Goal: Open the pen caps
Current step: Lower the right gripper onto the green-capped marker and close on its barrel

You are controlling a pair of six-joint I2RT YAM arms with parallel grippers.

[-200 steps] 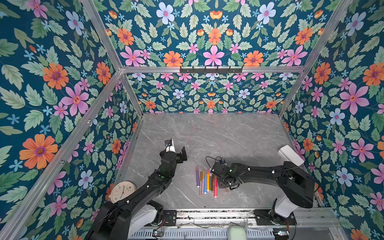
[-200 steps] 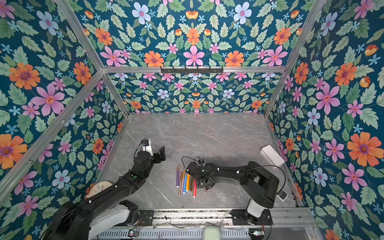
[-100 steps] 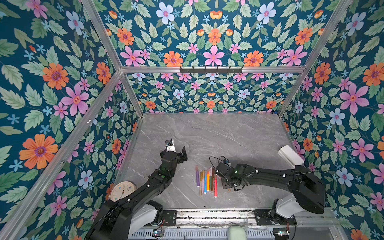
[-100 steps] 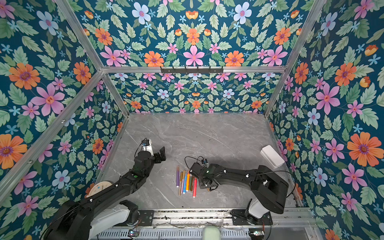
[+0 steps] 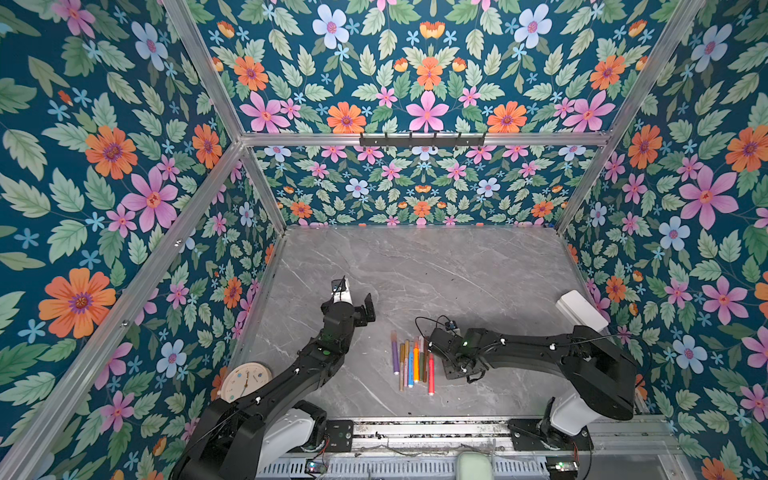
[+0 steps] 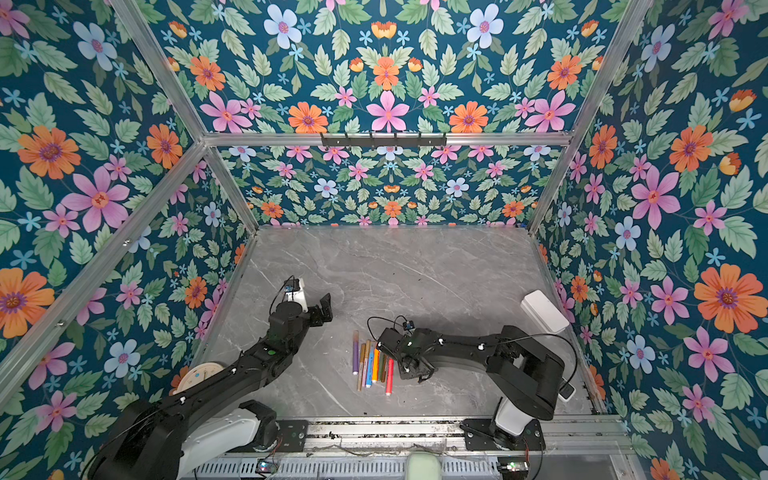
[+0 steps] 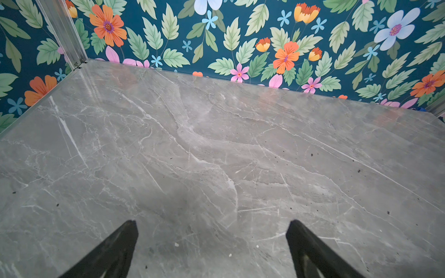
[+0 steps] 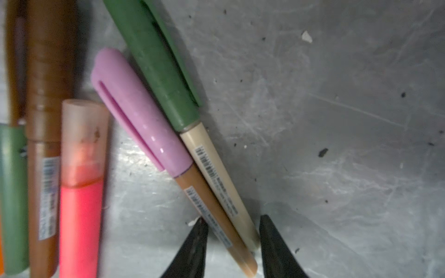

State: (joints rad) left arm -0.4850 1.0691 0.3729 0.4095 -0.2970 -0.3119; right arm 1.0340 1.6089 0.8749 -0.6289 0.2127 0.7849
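Right claw [image 8: 232, 223] sits at the bottom of the wrist view, jaws narrowed around two bare barrels: the tan pen [image 8: 204, 207] under the pink cap [image 8: 142, 113] and the cream pen [image 8: 215, 173] under the green cap [image 8: 159, 65]. Pinching or just straddling, I cannot tell. Left claw [image 7: 212, 223] hangs wide open and empty over bare surface [image 7: 216, 144], up and left of the row of pens [image 5: 411, 361] lying low centre in both top views. These look like light, stiff, slick plastic that will roll, so I'd clamp one barrel mid-length and pull its cap straight off along the pen.
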